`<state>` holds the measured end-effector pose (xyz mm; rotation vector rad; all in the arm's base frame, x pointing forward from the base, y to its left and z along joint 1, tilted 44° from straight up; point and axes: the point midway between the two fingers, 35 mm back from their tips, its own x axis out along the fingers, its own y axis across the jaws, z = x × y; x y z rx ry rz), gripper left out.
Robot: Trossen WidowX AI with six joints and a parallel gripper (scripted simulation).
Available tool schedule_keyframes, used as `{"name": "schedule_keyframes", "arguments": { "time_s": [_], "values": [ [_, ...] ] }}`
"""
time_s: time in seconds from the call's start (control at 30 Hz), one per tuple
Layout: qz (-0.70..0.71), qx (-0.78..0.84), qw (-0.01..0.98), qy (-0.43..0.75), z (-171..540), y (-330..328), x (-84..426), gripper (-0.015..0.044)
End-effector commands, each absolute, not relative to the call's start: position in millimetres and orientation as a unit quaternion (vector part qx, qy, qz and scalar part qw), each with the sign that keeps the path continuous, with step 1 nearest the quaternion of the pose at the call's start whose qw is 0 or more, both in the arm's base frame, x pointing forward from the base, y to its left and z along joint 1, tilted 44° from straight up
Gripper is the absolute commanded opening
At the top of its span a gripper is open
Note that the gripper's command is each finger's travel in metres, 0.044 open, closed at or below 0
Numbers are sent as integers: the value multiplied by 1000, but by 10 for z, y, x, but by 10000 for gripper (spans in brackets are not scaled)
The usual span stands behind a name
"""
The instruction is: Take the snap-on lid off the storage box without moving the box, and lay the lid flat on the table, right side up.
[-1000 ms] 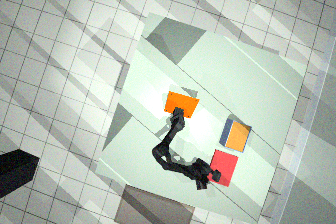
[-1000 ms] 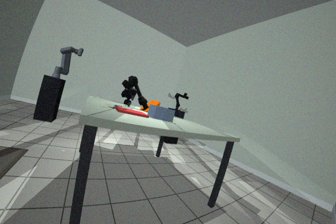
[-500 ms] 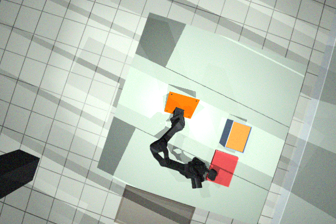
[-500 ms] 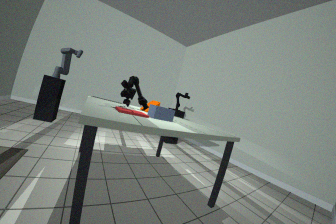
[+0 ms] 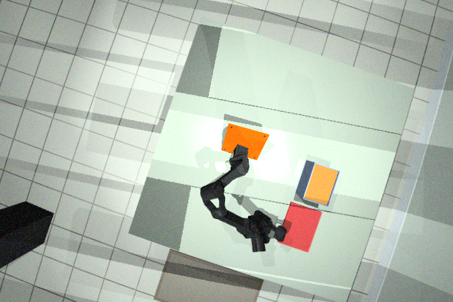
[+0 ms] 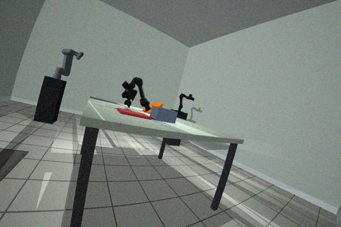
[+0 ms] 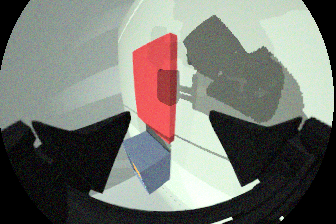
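Observation:
The red lid [image 5: 305,226] [image 6: 134,113] [image 7: 150,84] lies beside the box and appears flat on the table, with a smooth broad face up. The blue-grey storage box [image 5: 305,181] [image 6: 165,114] [image 7: 150,156] stands upright and open, its orange inside showing in the top view. A narrow gap separates it from the lid. My gripper [image 5: 280,233] [image 6: 128,105] [image 7: 171,116] is open and empty, above the lid's edge on the arm's side and clear of it. The lid's underside is hidden.
The table [image 5: 329,108] [image 6: 162,133] carries the arm on an orange base plate [image 5: 249,139] [image 6: 157,105], on the far side from the lid. The box stands close to one short end of the lid. A table edge runs beyond the lid and box.

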<state>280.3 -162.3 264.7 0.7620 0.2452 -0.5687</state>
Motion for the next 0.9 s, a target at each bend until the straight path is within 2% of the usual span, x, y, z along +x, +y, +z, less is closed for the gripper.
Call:
{"name": "schedule_keyframes", "arguments": {
  "time_s": [0.0, 0.87],
  "values": [
    [-272, 365, 882, 121, 2657, -1605, 2793, 440],
    [-272, 366, 882, 122, 3000, -1280, 2579, 440]
  ]
}}
